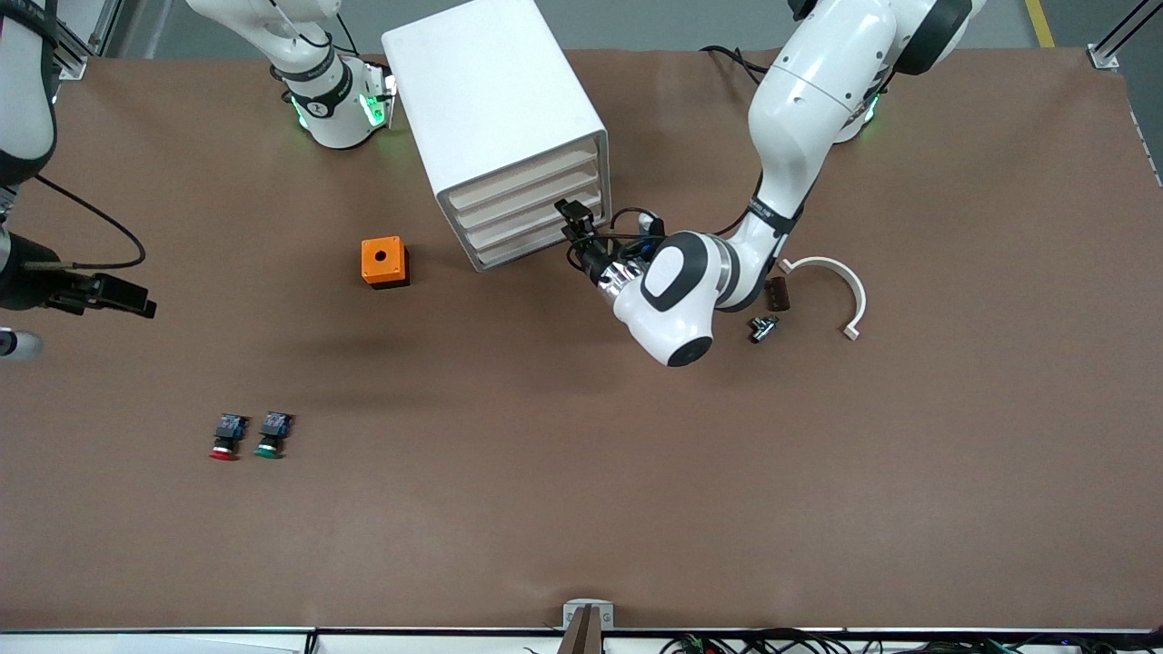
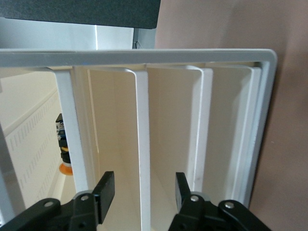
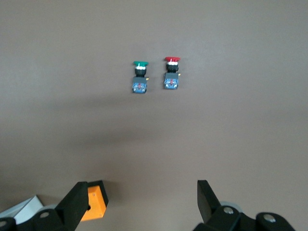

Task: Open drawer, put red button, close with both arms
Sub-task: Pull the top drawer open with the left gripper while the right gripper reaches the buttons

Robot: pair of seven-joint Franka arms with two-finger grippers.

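The white cabinet (image 1: 491,100) stands near the robots' bases with its cream slat drawers all shut. My left gripper (image 1: 574,222) is at the drawer fronts, open, its fingers (image 2: 107,188) straddling one middle drawer's slat (image 2: 143,125) with a gap on each side. The red button (image 1: 223,440) lies on the table toward the right arm's end, nearer the front camera, beside a green one (image 1: 271,436). My right gripper (image 3: 142,192) hangs open and empty over bare table at that end (image 1: 136,302); the red button (image 3: 171,72) shows in its view.
An orange box with a hole (image 1: 384,262) sits between the cabinet and the buttons. Beside the left arm's wrist lie a white curved piece (image 1: 840,282), a small brown block (image 1: 777,293) and a small black metal part (image 1: 763,327).
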